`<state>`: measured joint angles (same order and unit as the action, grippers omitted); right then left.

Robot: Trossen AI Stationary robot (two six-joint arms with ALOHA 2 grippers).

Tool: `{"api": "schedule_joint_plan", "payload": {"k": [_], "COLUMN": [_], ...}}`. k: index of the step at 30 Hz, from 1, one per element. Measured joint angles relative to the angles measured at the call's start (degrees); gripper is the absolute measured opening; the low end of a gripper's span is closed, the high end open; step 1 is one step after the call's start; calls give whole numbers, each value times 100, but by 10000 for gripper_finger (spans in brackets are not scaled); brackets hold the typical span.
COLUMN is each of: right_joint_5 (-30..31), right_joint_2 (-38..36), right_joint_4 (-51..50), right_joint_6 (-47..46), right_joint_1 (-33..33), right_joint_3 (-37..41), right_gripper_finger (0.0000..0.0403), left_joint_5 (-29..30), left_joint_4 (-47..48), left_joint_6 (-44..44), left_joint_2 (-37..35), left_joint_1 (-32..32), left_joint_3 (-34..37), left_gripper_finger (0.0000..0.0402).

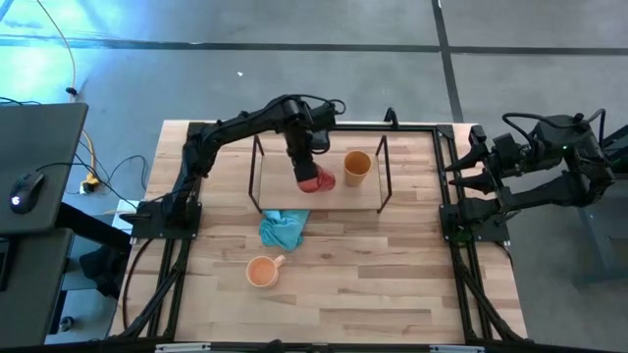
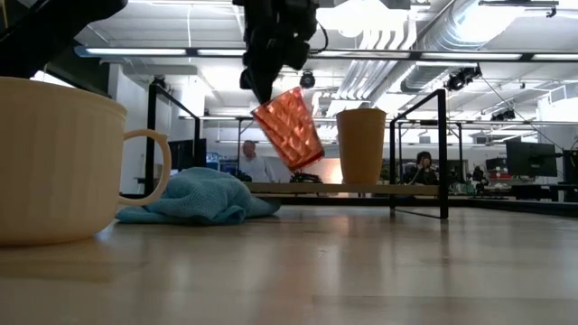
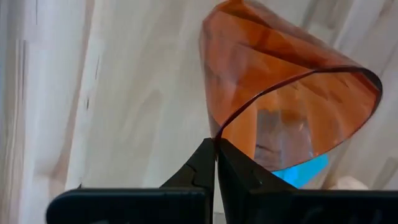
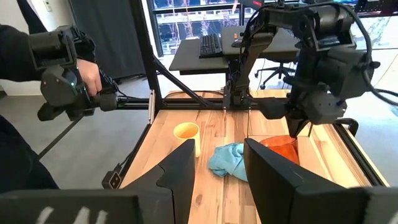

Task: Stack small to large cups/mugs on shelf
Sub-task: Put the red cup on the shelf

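Gripping the tilted red cup (image 1: 316, 180) by its rim, the left end effector (image 1: 307, 167) holds it over the shelf (image 1: 270, 196); next, probably, setting it upright beside the tumbler (image 1: 357, 167).

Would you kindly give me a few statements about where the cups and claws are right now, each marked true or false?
1. The left claw holds the red cup tilted above the shelf. True.
2. The amber tumbler lies on the blue cloth. False: it stands upright on the shelf.
3. The orange mug stands on the table, off the shelf. True.
4. The right claw grips the mug. False: it waits open at the table's right edge.
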<state>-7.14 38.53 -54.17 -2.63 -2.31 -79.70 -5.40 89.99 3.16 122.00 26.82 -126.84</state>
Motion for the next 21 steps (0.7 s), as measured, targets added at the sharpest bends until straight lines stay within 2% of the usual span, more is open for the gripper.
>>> {"api": "schedule_joint_plan", "payload": {"k": [5,21], "right_joint_5": [2,7], "right_joint_2": [1,0], "right_joint_4": [0,0], "right_joint_6": [0,-10], "right_joint_1": [0,0], "right_joint_3": [0,0], "right_gripper_finger": [130,130], "left_joint_5": [150,163], "left_joint_4": [5,3], "left_joint_6": [-62,-199], "left_joint_2": [-35,-40], "left_joint_1": [7,60], "left_joint_3": [263,270], "left_gripper_finger": [0,0]}}
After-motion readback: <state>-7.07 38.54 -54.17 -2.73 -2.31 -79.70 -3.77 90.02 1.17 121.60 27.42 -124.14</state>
